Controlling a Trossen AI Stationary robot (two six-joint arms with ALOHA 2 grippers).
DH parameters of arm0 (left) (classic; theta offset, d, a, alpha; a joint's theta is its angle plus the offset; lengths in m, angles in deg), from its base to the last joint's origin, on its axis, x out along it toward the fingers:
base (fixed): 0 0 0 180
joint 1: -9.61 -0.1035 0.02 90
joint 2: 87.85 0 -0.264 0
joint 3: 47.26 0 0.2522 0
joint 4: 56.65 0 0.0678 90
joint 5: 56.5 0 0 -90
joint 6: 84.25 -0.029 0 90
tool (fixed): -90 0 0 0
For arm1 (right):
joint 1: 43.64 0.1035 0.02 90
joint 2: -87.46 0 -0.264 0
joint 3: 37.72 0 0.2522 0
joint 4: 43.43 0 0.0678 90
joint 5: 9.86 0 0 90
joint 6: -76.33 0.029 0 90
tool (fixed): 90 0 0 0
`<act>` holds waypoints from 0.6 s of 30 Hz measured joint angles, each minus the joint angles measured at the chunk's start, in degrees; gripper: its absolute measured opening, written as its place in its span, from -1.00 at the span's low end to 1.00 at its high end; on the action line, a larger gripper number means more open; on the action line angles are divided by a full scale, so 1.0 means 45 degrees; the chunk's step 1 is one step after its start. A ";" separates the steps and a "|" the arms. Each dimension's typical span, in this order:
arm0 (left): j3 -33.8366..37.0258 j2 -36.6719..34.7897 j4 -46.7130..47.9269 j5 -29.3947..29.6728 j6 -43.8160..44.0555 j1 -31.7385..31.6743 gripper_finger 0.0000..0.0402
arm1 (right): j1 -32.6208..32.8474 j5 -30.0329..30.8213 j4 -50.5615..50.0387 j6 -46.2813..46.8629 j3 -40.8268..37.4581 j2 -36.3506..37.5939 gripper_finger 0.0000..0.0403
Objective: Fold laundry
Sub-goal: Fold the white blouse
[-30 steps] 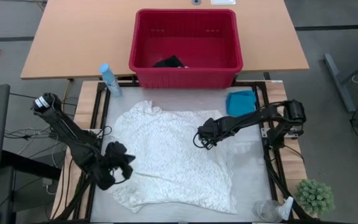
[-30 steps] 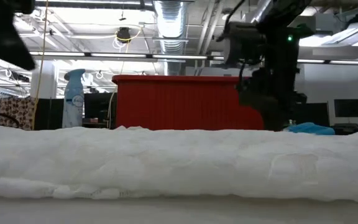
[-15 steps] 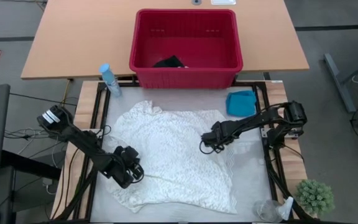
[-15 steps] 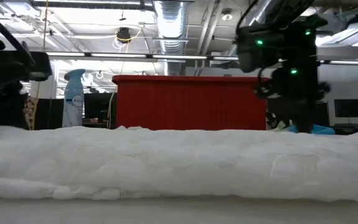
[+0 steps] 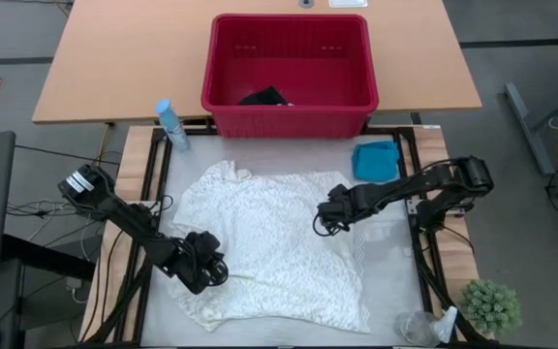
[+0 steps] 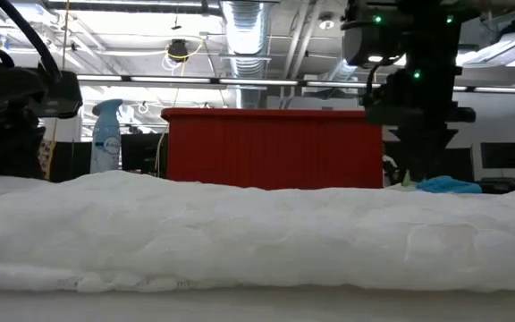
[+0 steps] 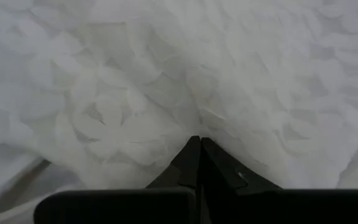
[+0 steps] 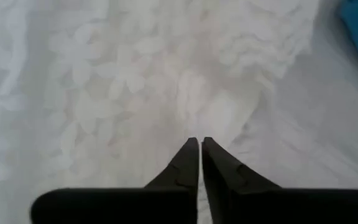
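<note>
The large cream-white lacy cloth (image 5: 269, 242) lies spread flat on the table, and it fills the low view's foreground (image 6: 257, 233). My left gripper (image 5: 209, 269) is shut and slants down onto the cloth's near-left part (image 7: 135, 106). My right gripper (image 5: 324, 223) hangs over the cloth's right part (image 8: 104, 93). It points steeply down, with only a hairline slit between its fingers and nothing in it. The turquoise garment (image 5: 376, 159) lies folded at the far right. The dark garment (image 5: 263, 97) lies inside the red basket (image 5: 289, 121). My left gripper sets its shut fingertips (image 7: 191, 149) on the lacy cloth near its left edge (image 7: 197, 121), slanting down from the table's left. Creases run out from the tips. Whether any cloth lies between the fingers, I cannot tell. The cloth stays flat on the table.
A spray bottle (image 5: 170, 124) stands at the far left corner, beside the red basket. A small green plant (image 5: 492, 305) and a clear plastic object (image 5: 419, 328) stand at the near right corner. Bare table shows to the right of the cloth (image 5: 390, 252).
My left gripper has come down onto the cloth, tipping more steeply, its fingers shut throughout. My right gripper has risen a little and shifted toward the table's right edge. In the low view the cloth's left part now humps up slightly.
</note>
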State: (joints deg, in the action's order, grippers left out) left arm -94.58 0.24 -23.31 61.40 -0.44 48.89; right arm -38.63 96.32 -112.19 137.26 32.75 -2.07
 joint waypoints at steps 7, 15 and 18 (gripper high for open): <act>0.0005 0.0005 0.0025 -0.0045 -0.0035 0.0005 -1.00 | 0.0341 -0.0369 0.0945 0.0918 -0.0005 -0.0166 -0.16; 0.0010 0.0010 0.0019 -0.0044 -0.0310 0.0006 -1.00 | 0.0333 -0.0123 0.0898 0.1526 -0.0286 -0.0176 0.27; 0.0010 0.0010 0.0022 -0.0048 -0.0547 0.0011 -1.00 | 0.0542 -0.0337 0.1541 0.1873 -0.0634 -0.0171 0.25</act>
State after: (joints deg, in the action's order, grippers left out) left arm -94.54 0.28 -23.21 61.18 -2.90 48.94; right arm -36.19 94.80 -105.26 145.69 29.89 -2.84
